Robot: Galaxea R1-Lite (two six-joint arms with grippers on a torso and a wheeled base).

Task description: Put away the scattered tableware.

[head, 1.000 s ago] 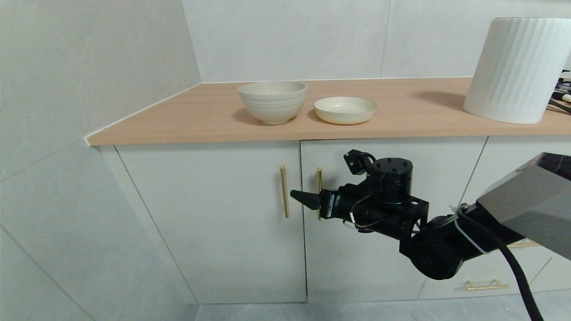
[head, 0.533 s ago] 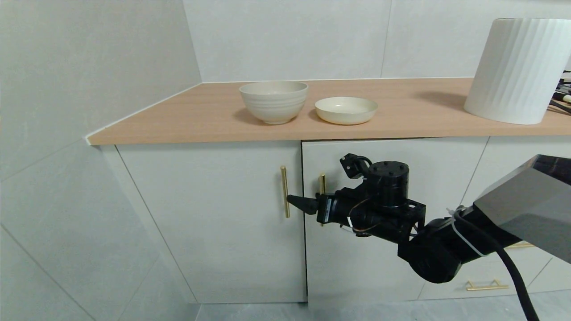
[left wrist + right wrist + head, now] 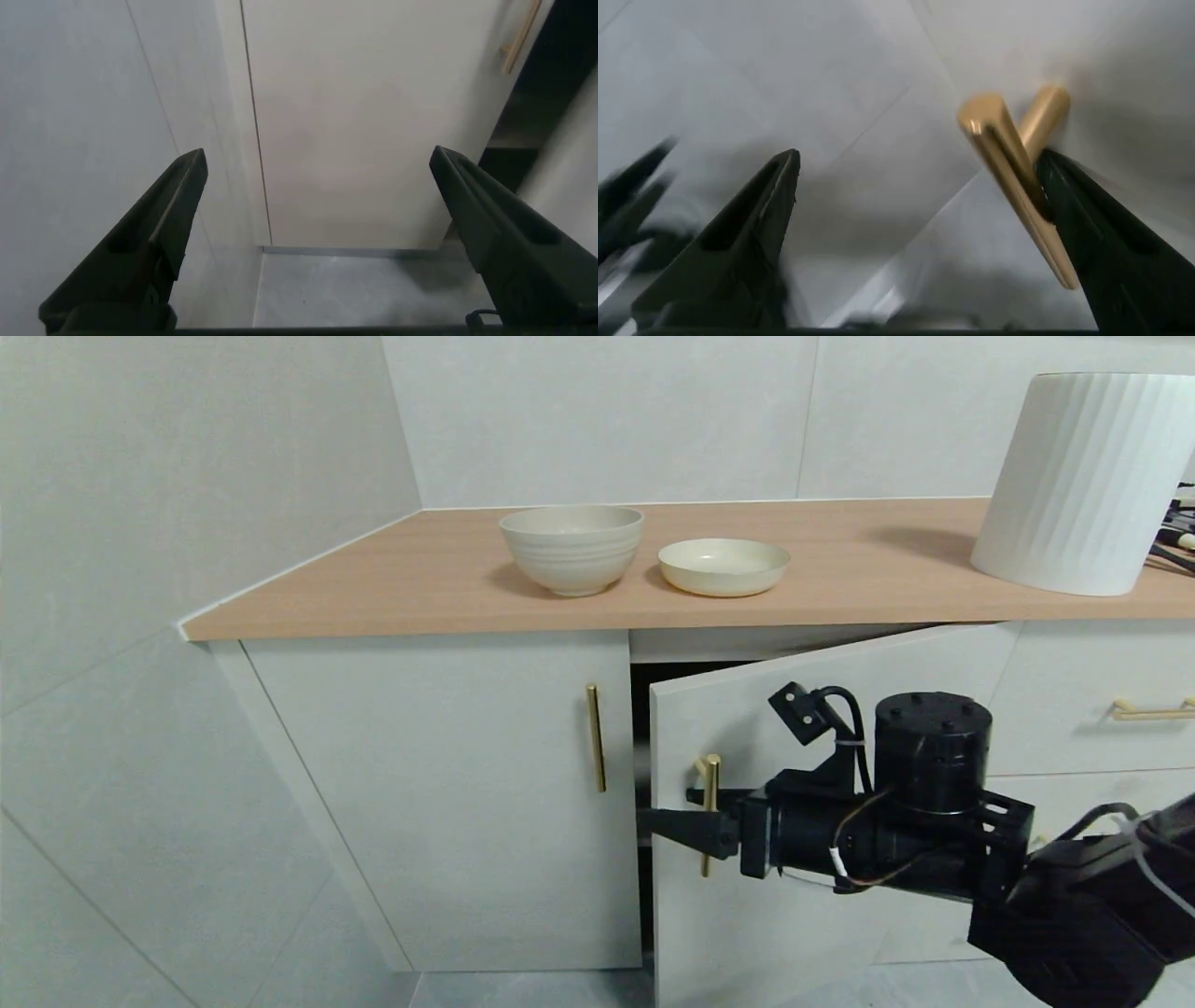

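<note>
Below the bowl [image 3: 571, 549], under the lip of the worktop [image 3: 373, 593], the cupboard door [image 3: 794, 691] stands ajar with a dark gap at its free edge, and my right tool [image 3: 665, 805] is at its gold handle [image 3: 711, 784]. Its fingers are spread wide and clamp nothing; the bar sits between them, close against one finger, so I judge it hooked rather than pinched. My left tool [image 3: 318, 159] hangs lower than the bowl and off to my left of it, fingers equally wide and empty, facing the shut neighbouring door [image 3: 439, 784] and the floor. The bowl sits upright on the worktop, and the shallow dish [image 3: 724, 567] lies just beside it, not touching, on the side toward the tall white ribbed container [image 3: 1083, 476], which is well apart from the bowl. Both pieces look like glazed ceramic: stiff, smooth, likely slippery and quick to chip if knocked. The bowl seems the heavier, so I would take it at the rim, one finger inside the wall and one outside, and keep it level. The dish's low sloping edge gives less to bite, so a firm pinch across the rim seems the safest hold.
</note>
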